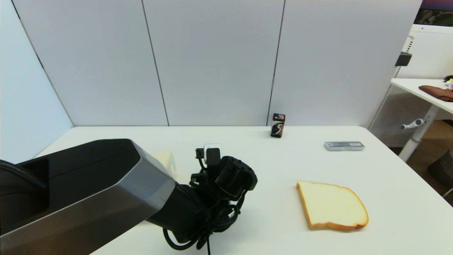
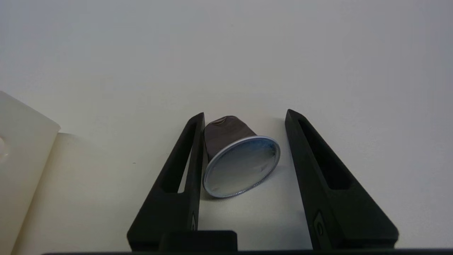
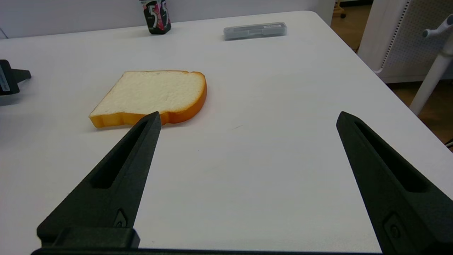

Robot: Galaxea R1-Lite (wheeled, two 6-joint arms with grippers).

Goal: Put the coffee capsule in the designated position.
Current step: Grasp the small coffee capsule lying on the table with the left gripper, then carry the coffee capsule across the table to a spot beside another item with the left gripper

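The coffee capsule lies on its side on the white table, brown tapered body pointing away and round silver foil face toward the left wrist camera. My left gripper is down at the table, open, with one finger on each side of the capsule. One finger touches the capsule's side, while a gap remains at the other finger. In the head view my left arm reaches over the table's left half and hides the capsule. My right gripper hovers open and empty over the table, near the bread.
A bread slice lies right of centre. A black gum pack stands by the back wall, and a flat grey case lies to its right. A pale cream flat object sits close beside the left gripper.
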